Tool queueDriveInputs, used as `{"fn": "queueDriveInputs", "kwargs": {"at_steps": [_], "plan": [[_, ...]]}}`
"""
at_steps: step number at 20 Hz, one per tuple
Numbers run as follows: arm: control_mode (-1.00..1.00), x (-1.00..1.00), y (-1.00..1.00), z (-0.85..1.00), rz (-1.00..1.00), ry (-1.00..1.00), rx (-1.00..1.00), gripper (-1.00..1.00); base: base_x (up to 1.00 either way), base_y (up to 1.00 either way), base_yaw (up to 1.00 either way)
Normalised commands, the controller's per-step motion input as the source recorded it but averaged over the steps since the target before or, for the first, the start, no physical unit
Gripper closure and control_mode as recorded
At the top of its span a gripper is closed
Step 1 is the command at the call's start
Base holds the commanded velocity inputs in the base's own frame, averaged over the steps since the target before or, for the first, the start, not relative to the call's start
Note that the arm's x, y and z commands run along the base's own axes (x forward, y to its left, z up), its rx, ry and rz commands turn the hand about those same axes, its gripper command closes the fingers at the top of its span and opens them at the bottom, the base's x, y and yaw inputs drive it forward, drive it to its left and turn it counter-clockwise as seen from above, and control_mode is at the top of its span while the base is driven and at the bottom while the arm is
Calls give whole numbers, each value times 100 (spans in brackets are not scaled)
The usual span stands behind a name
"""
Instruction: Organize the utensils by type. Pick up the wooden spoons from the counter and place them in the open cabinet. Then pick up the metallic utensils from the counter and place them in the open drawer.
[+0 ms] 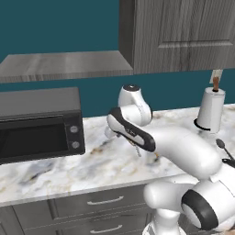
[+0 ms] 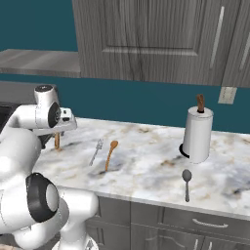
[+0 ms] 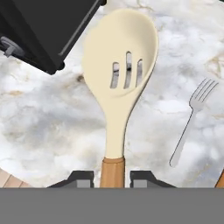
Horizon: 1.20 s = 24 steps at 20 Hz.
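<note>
Jaws (image 3: pixel 112 177) are gripping the slotted spoon (image 3: pixel 120 74) by its tan handle — fork (image 3: pixel 192 120) is lying beside it on the counter (image 3: pixel 52 118).

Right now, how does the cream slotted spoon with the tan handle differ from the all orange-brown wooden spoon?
The cream slotted spoon with the tan handle sits between the gripper fingertips; the all orange-brown wooden spoon lies free on the marble counter. The cream spoon is two-toned, with three slots in its bowl; the orange-brown spoon is one colour, slots not discernible. Both are slim and near the silver-grey fork.
</note>
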Motion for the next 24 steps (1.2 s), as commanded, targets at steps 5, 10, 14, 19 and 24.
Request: {"fn": "queueDriveInputs", "kwargs": {"at_steps": [5, 10, 14, 19, 24], "plan": [[-100, -45, -6, 59, 1, 0, 0, 100, 0, 0, 0], [-100, -34, -15, 46, 0, 1, 0, 100, 0, 0, 0], [-100, -10, -6, 4, 0, 0, 0, 100, 0, 0, 0], [-100, 0, 0, 0, 0, 0, 0, 100, 0, 0, 0], [-100, -8, 0, 0, 0, -5, 0, 100, 0, 0, 0]]}}
